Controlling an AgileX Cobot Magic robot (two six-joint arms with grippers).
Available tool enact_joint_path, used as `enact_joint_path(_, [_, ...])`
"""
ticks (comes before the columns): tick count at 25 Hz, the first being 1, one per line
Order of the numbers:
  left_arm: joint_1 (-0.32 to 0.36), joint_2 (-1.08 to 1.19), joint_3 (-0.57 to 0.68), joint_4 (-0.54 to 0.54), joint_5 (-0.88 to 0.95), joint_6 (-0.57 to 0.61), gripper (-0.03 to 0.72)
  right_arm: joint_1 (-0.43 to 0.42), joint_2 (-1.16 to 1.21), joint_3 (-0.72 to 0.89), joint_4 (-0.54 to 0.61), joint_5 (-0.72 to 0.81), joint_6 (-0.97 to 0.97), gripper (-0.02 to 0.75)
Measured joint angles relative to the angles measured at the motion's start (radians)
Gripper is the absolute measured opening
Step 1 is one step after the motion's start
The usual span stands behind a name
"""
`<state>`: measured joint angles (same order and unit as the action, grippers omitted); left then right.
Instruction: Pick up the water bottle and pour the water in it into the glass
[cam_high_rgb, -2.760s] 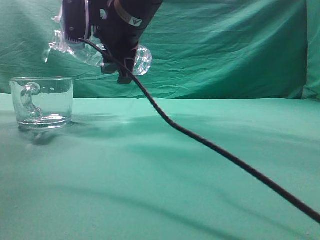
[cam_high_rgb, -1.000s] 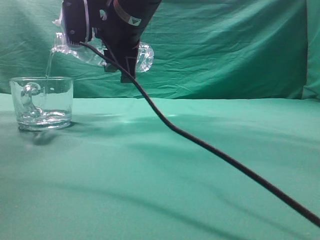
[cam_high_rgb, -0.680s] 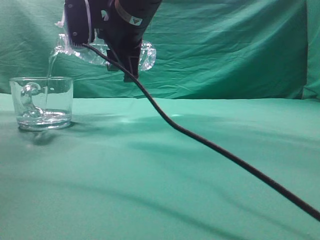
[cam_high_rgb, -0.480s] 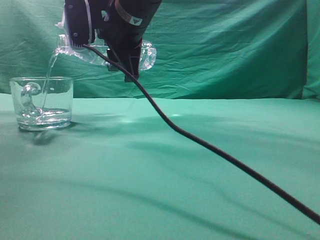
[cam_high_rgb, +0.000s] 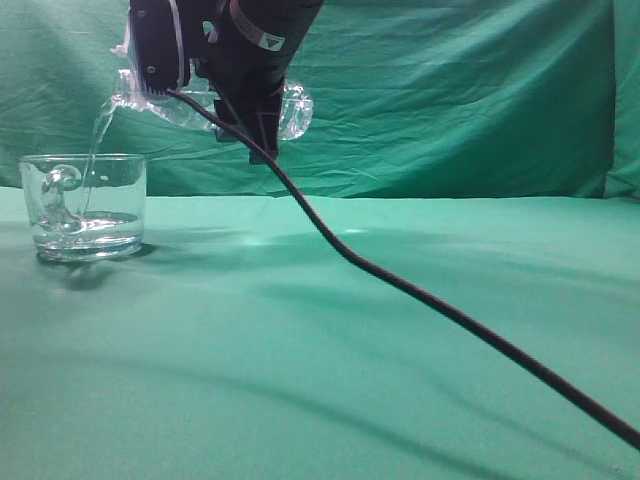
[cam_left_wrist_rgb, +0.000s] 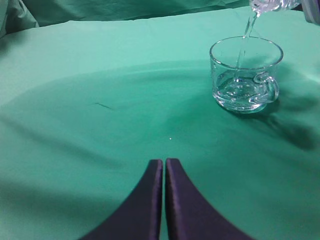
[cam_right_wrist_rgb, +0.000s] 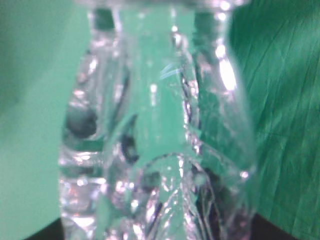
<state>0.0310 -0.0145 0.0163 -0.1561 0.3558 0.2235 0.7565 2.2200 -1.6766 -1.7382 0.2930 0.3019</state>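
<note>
In the left wrist view, nearest the camera at 6 o'clock, the left gripper (cam_left_wrist_rgb: 164, 162) shows two dark tapered fingers (cam_left_wrist_rgb: 147, 200) pressed together with only a hairline seam between them and nothing held. Past it spreads the green cloth-covered table (cam_left_wrist_rgb: 100, 130).

Farther off, toward 1 o'clock in that view, stands the short wide clear glass mug (cam_left_wrist_rgb: 245, 75) with its curved handle turned to 3 o'clock. It rests upright on the cloth with a shallow pool of disturbed clear liquid at the bottom. A thin stream of clear water (cam_left_wrist_rgb: 246, 35) drops into it from 12 o'clock.

From the exterior view, a black cable (cam_high_rgb: 450, 315) runs from 5 o'clock up toward 11 o'clock. The glass mug (cam_high_rgb: 85, 205) sits at 9 o'clock on the table. Above it, at 11 o'clock, the right gripper (cam_high_rgb: 215, 75) is clamped around the middle of the clear ribbed plastic water bottle (cam_high_rgb: 290, 108). The bottle lies nearly level in the air, its mouth pointing to 9 o'clock over the mug and its base to 3 o'clock. The water stream (cam_high_rgb: 97, 130) arcs from the mouth down into the mug.

The right wrist view is filled by the blurred, crinkled clear bottle (cam_right_wrist_rgb: 160, 140) very close to the lens.

Farthest back hangs a wrinkled green cloth backdrop (cam_high_rgb: 480, 90).
</note>
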Motion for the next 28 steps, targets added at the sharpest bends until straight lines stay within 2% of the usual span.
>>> enact_joint_path(7, [0.000, 0.000, 0.000, 0.000, 0.000, 0.000, 0.000, 0.000, 0.000, 0.000, 0.013, 0.002, 0.041, 0.319])
enact_joint_path(12, [0.000, 0.000, 0.000, 0.000, 0.000, 0.000, 0.000, 0.000, 0.000, 0.000, 0.068, -0.025, 0.325, 0.319])
enact_joint_path(15, [0.000, 0.000, 0.000, 0.000, 0.000, 0.000, 0.000, 0.000, 0.000, 0.000, 0.148, -0.025, 0.457, 0.319])
enact_joint_path(18, [0.000, 0.000, 0.000, 0.000, 0.000, 0.000, 0.000, 0.000, -0.022, 0.000, 0.312, -0.017, 0.501, 0.319])
enact_joint_path(22, [0.000, 0.000, 0.000, 0.000, 0.000, 0.000, 0.000, 0.000, -0.094, 0.000, 0.599, 0.052, 0.489, 0.319])
enact_joint_path(24, [0.000, 0.000, 0.000, 0.000, 0.000, 0.000, 0.000, 0.000, -0.138, 0.000, 0.753, 0.109, 0.413, 0.319])
enact_joint_path(28, [0.000, 0.000, 0.000, 0.000, 0.000, 0.000, 0.000, -0.006, -0.228, -0.001, 1.097, 0.252, 0.123, 0.319])
